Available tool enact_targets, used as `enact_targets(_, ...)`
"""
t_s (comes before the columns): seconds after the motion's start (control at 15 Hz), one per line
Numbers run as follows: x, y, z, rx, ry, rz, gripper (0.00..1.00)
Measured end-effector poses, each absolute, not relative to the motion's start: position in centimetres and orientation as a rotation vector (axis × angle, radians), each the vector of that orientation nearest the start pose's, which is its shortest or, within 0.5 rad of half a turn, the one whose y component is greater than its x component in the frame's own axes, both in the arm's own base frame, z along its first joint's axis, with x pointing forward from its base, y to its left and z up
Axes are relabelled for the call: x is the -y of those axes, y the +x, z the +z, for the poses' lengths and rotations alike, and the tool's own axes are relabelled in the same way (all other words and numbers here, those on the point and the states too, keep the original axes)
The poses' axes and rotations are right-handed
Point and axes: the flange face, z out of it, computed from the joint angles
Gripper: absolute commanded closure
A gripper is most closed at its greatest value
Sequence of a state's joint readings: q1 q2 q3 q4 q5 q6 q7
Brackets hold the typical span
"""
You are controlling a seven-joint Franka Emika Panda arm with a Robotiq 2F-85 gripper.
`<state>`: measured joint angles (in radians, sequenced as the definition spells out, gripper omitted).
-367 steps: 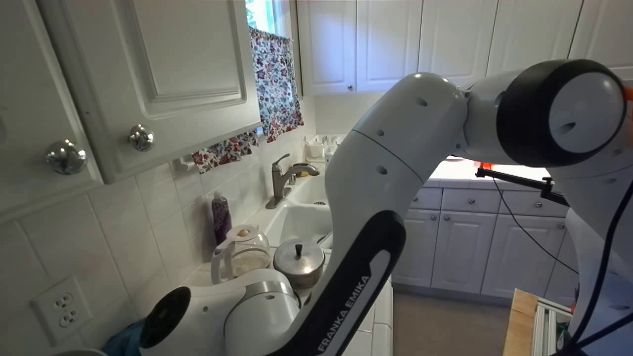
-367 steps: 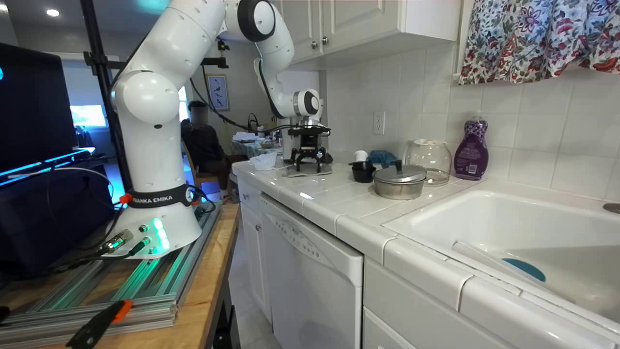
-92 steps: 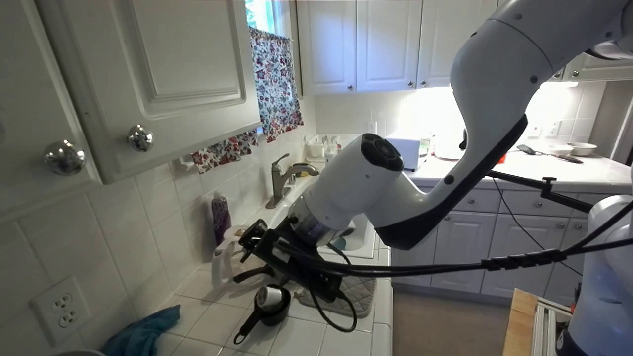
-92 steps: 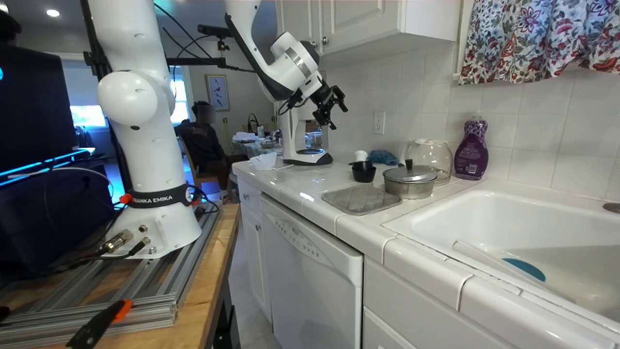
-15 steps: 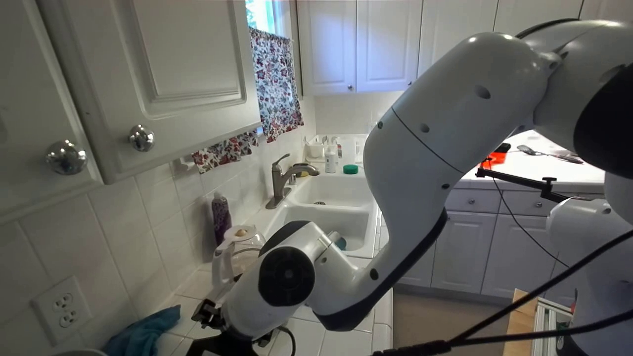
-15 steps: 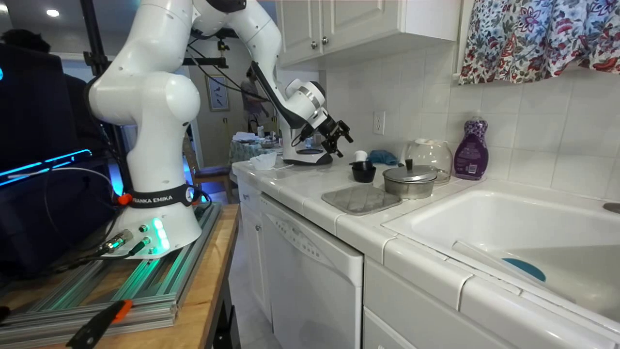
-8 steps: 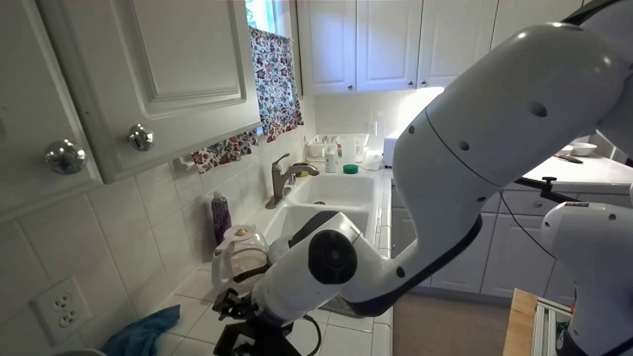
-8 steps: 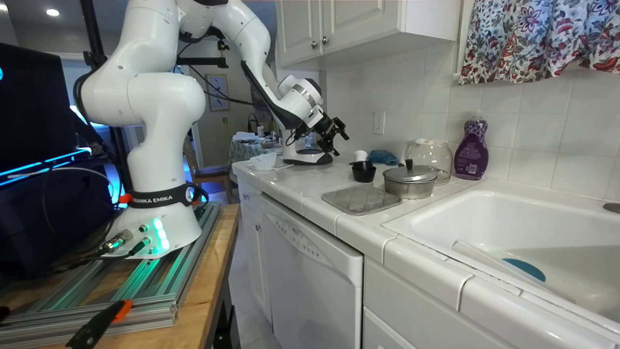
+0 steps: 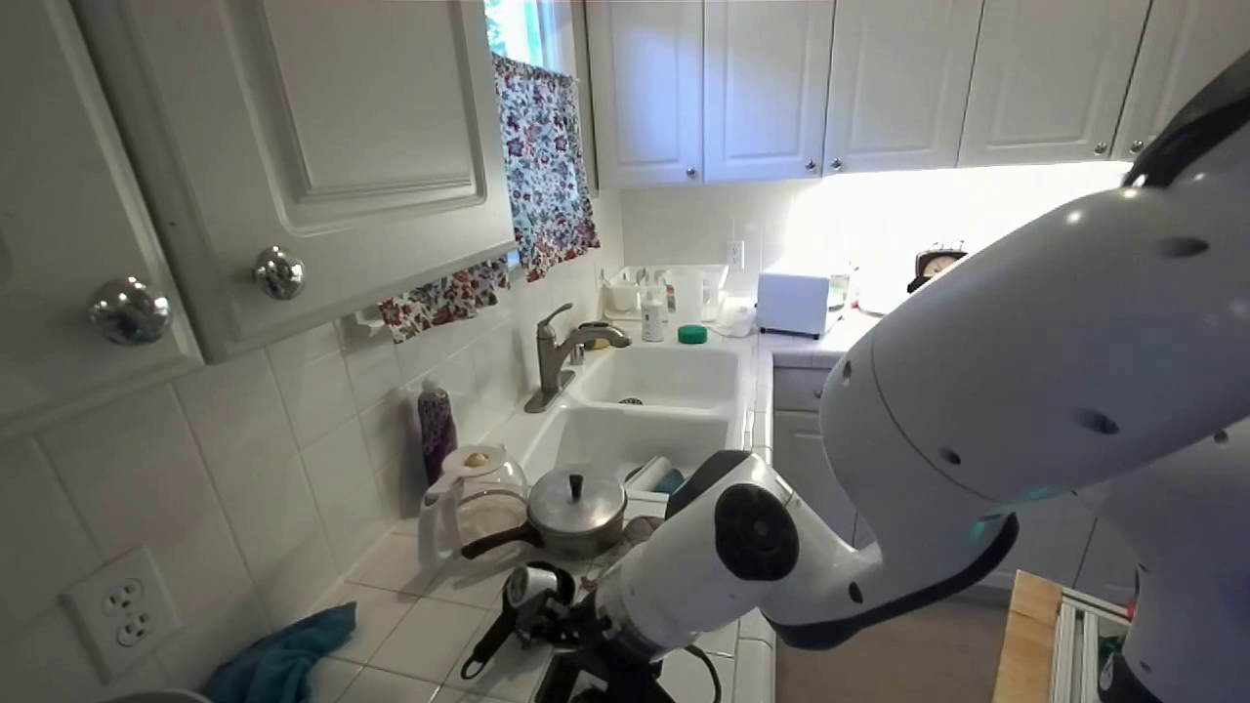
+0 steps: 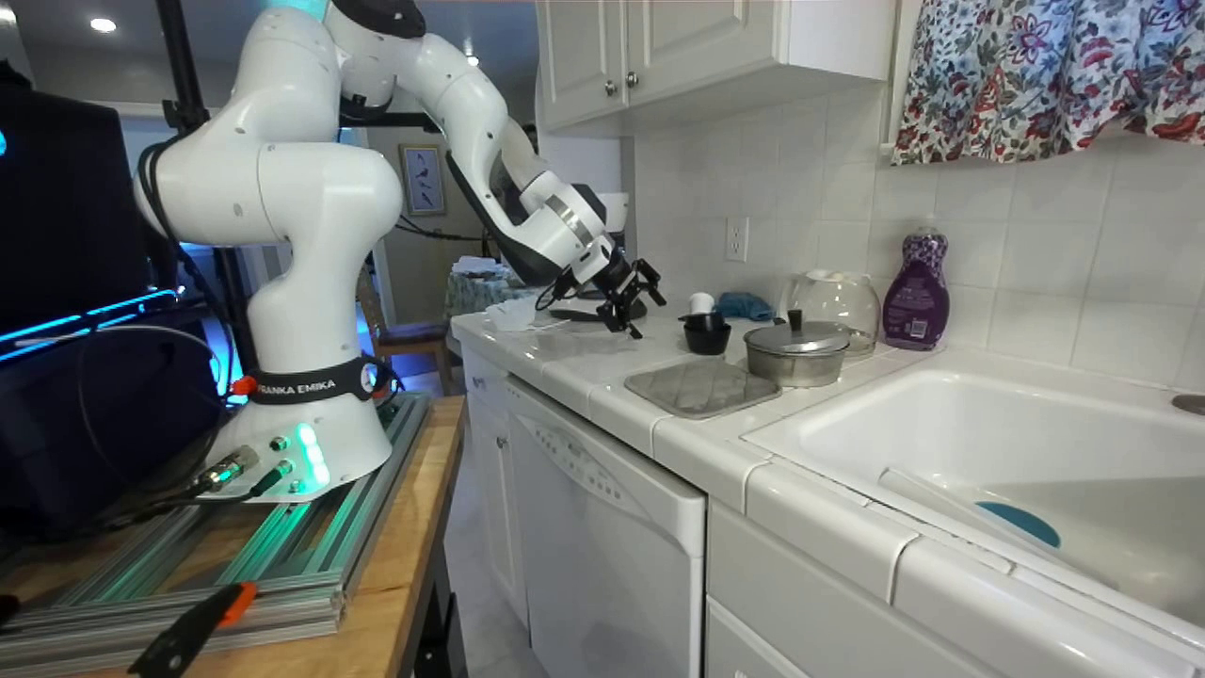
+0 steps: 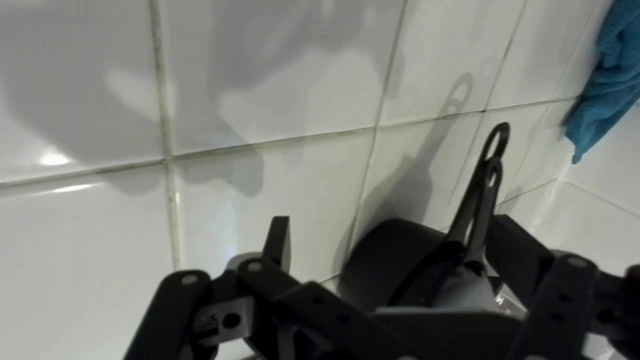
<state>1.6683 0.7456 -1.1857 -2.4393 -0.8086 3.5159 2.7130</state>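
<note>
My gripper [image 11: 395, 240] is open and empty, tilted down over the white tiled counter. Its two fingers stand wide apart in the wrist view. A black cup [image 11: 385, 260] with long black handles [image 11: 480, 210] shows between and beyond them, and a whitish cup sits in it. The right finger overlaps the handles in the picture; I cannot tell contact there. In an exterior view the gripper [image 10: 648, 309] hangs just above the counter, apart from the black cup [image 10: 706, 339]. In another exterior view it partly covers the cup's handle [image 9: 491, 642].
A lidded metal pot [image 10: 795, 360], glass carafe [image 10: 833, 294] and purple bottle [image 10: 917, 292] stand beyond the cup. A grey mat [image 10: 701, 388] lies near the counter edge, by the sink [image 10: 941, 414]. A teal cloth [image 9: 283, 659] lies by the wall. A cabinet [image 10: 697, 56] hangs above.
In the last second my gripper has moved away from the wall and lower, staying open. Since the oldest frames the grey mat has moved from beneath the gripper to before the pot.
</note>
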Motion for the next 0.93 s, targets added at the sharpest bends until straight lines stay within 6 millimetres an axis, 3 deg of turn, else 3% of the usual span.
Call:
enact_targets(0.27,-27.7,40.2,18.9,-1.299,-2.294,-0.774,0.00)
enact_targets(0.93,-28.2,41.7,17.4,-1.161,-2.310,-0.956,0.00)
